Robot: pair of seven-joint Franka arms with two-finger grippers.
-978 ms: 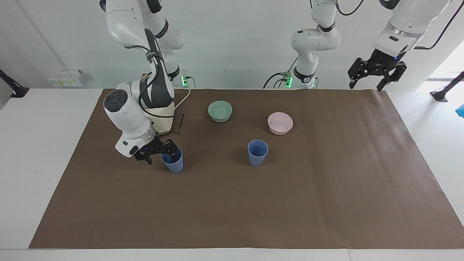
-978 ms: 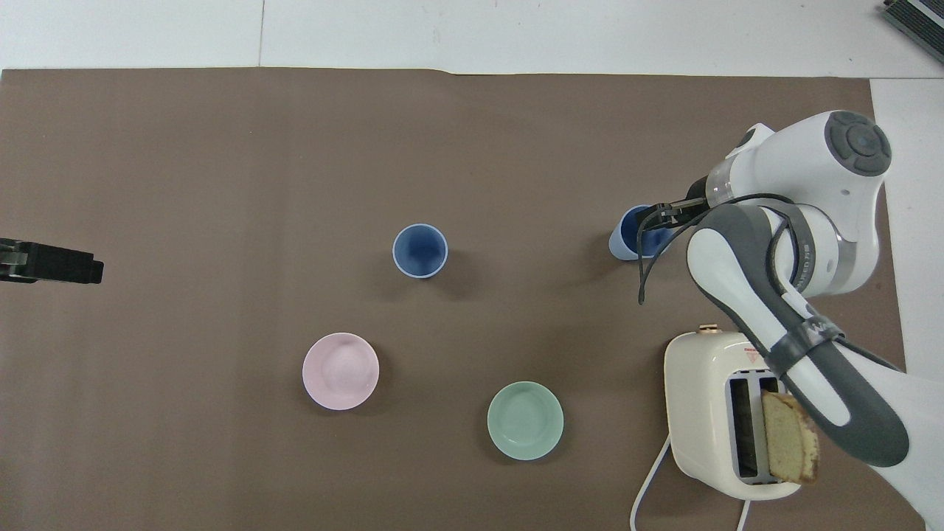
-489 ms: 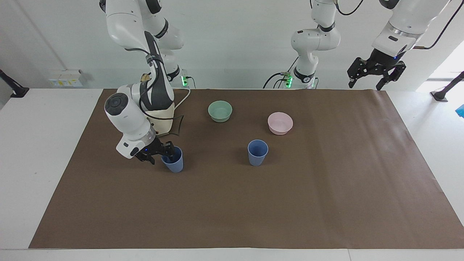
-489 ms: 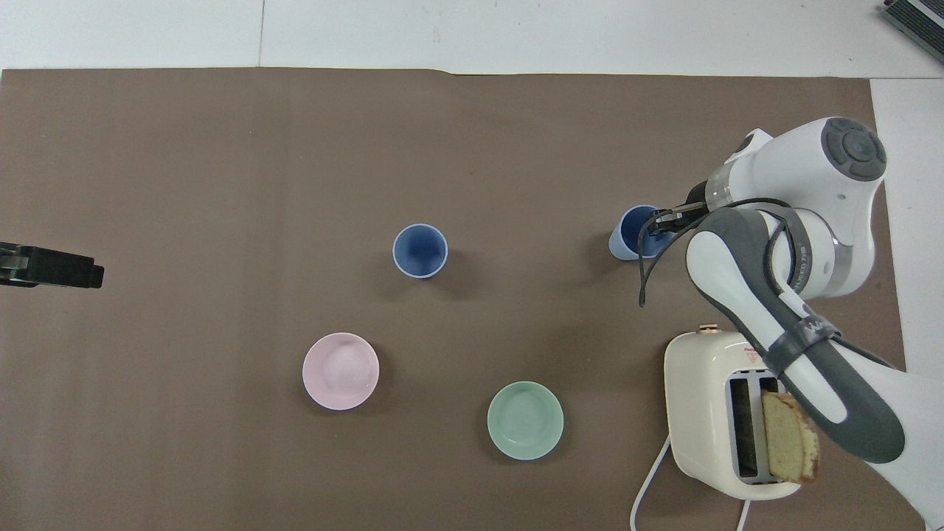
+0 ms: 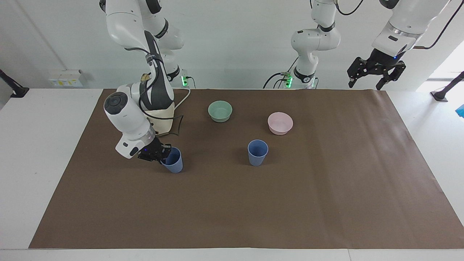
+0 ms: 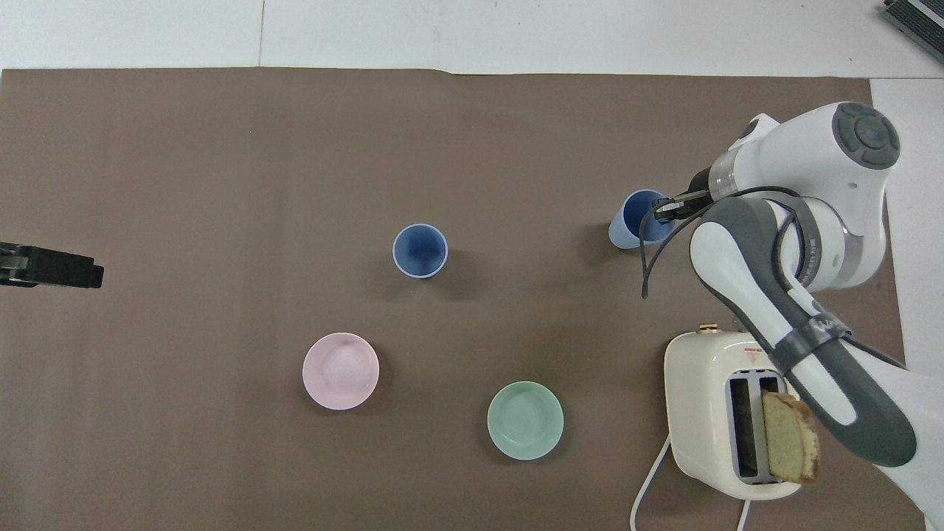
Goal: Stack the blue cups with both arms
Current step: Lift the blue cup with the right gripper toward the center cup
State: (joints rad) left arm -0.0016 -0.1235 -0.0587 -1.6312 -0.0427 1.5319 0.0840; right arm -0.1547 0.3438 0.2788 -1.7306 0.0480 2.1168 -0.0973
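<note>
Open mat between my two cups

Toaster point(image 6: 708, 413) crowds my right arm; bowls sit nearer me, clear of that path.

Bright, even light from above, soft short shadows beside the cups, both views sharp.

The right arm bends down low over the table. Its white wrist tips to one side. The right tool point(image 5: 162, 154) is closed tight, with its fingertips pinched on the rim of a blue cup point(image 5: 174, 162), one fingertip inside it. The left arm waits up high, off the table, at its own end. The left tool point(image 5: 375, 70) hangs in the air with its fingers spread wide and nothing between them.
</note>
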